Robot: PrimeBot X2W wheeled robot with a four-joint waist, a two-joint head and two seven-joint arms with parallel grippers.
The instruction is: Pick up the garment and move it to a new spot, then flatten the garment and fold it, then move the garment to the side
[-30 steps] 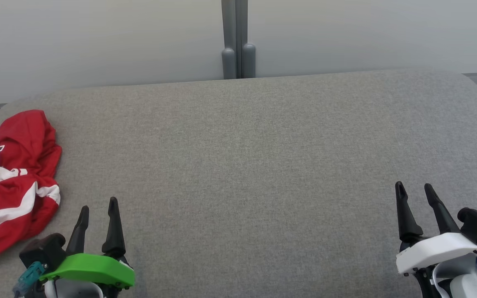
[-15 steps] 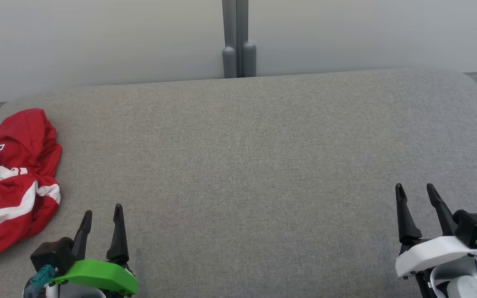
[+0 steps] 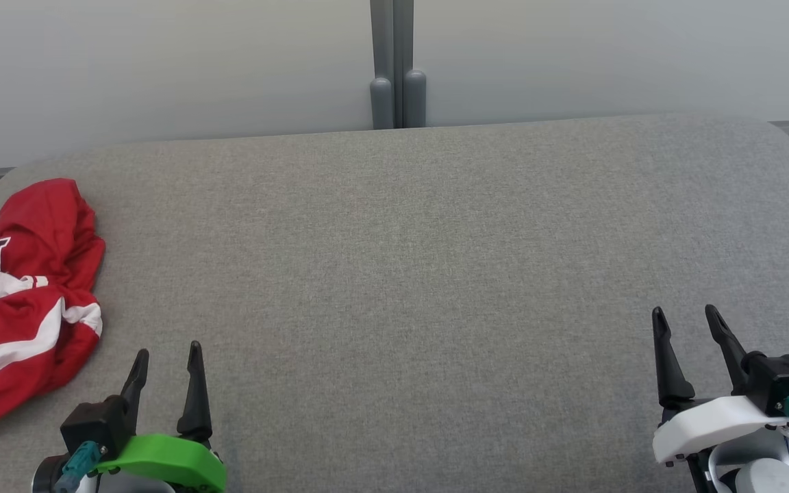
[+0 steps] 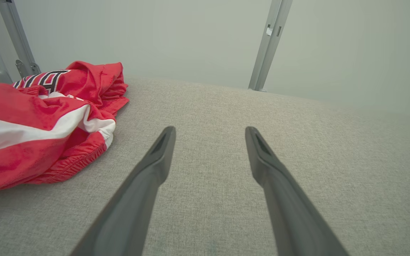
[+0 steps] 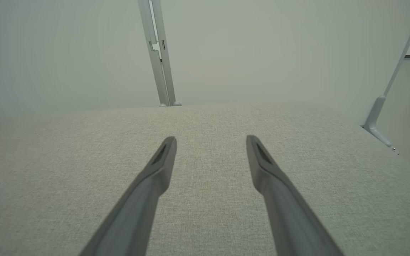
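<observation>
The garment (image 3: 21,301), a bright red jersey with white bands and black white-outlined letters, lies crumpled at the left edge of the grey padded surface (image 3: 408,274). In the left wrist view the garment (image 4: 37,121) sits to the left of my fingers, apart from them. My left gripper (image 3: 167,356) is open and empty at the lower left, just right of the garment. My right gripper (image 3: 685,316) is open and empty at the lower right, far from the garment. Both wrist views, left gripper (image 4: 210,132) and right gripper (image 5: 211,140), show bare fabric between the fingers.
A pale wall stands behind the surface, with a grey upright post (image 3: 398,65) at its middle. Metal frame legs (image 4: 16,39) rise behind the garment. Another bracket (image 5: 379,121) stands off the right end. The surface's rounded far corners drop away.
Both grippers have drawn back a little toward the bottom of the head view. The garment lies as before.
</observation>
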